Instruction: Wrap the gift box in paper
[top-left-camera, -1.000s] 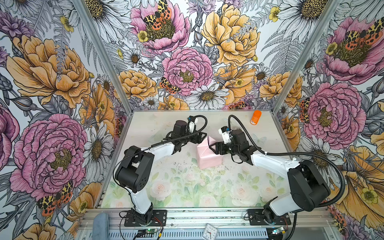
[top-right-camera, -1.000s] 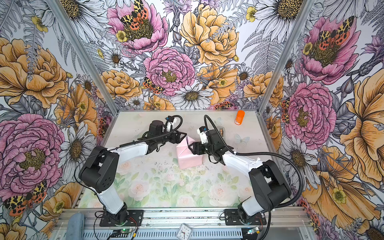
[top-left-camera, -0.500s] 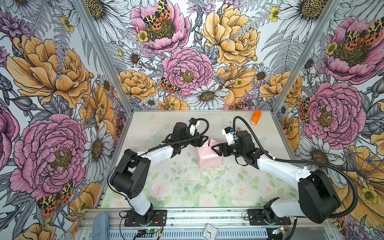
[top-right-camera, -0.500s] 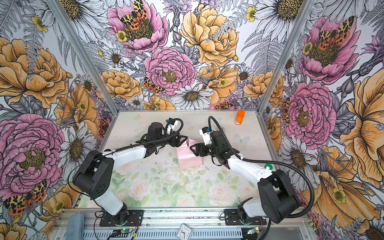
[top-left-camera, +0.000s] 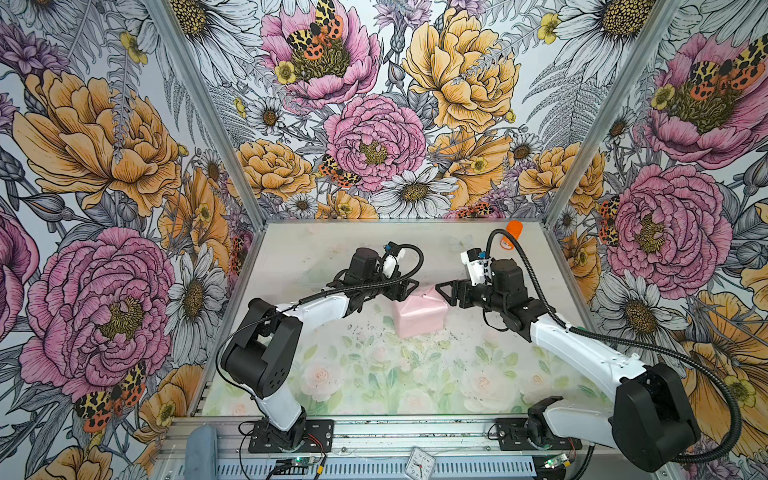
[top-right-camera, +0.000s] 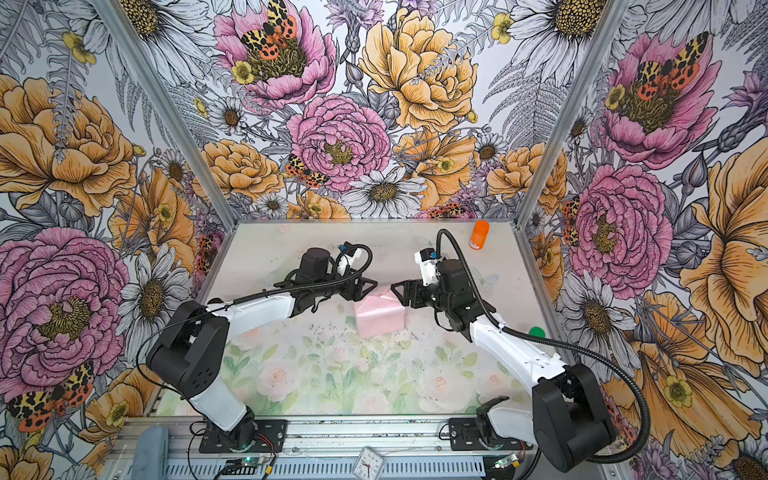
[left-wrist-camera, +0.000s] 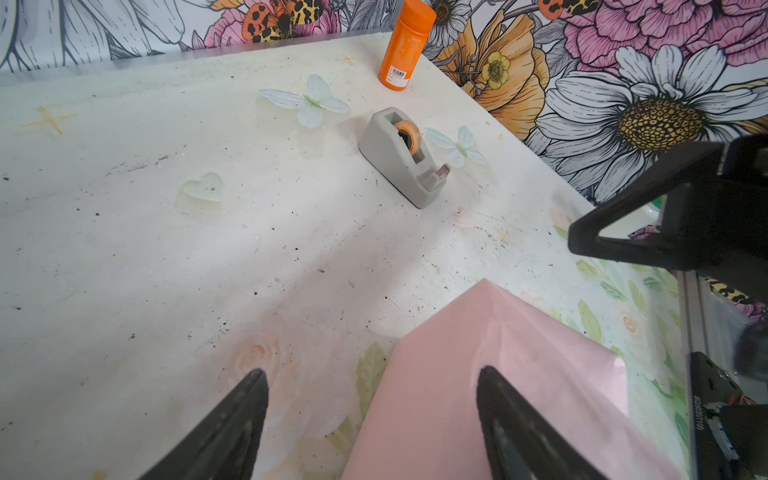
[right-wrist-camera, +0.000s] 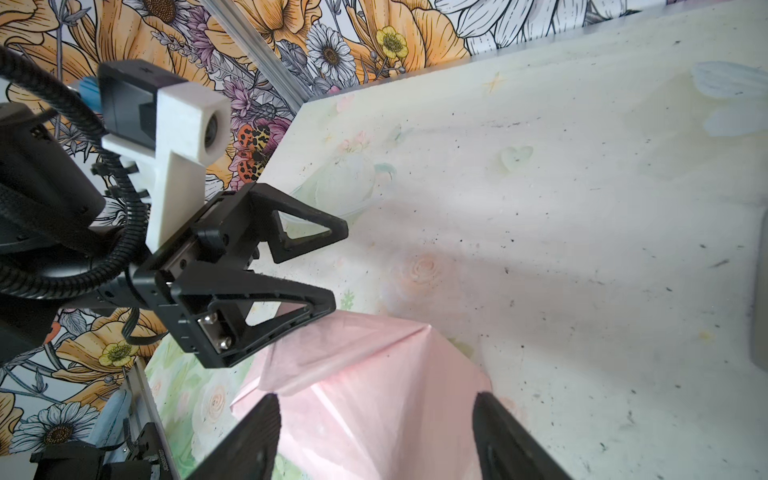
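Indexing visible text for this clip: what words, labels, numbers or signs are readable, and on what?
No text reads clearly.
Orange bottle: barcode label, digits too small.
Right gripper: printed code on its body, blurred.
Clock: dial numerals too small.

Two hands (left hand (top-left-camera: 409, 289), right hand (top-left-camera: 442, 291)), one paper (top-left-camera: 419, 318), one tape dispenser (left-wrist-camera: 399, 158), one orange bottle (left-wrist-camera: 405, 45), one clock (top-left-camera: 419, 467)

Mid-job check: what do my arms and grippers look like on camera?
The left arm and right arm have white shells between black joints. The left gripper and right gripper are black, with fingers shaped as open triangular frames. A white camera block sits at each wrist, and a black ribbed cable runs along each arm.
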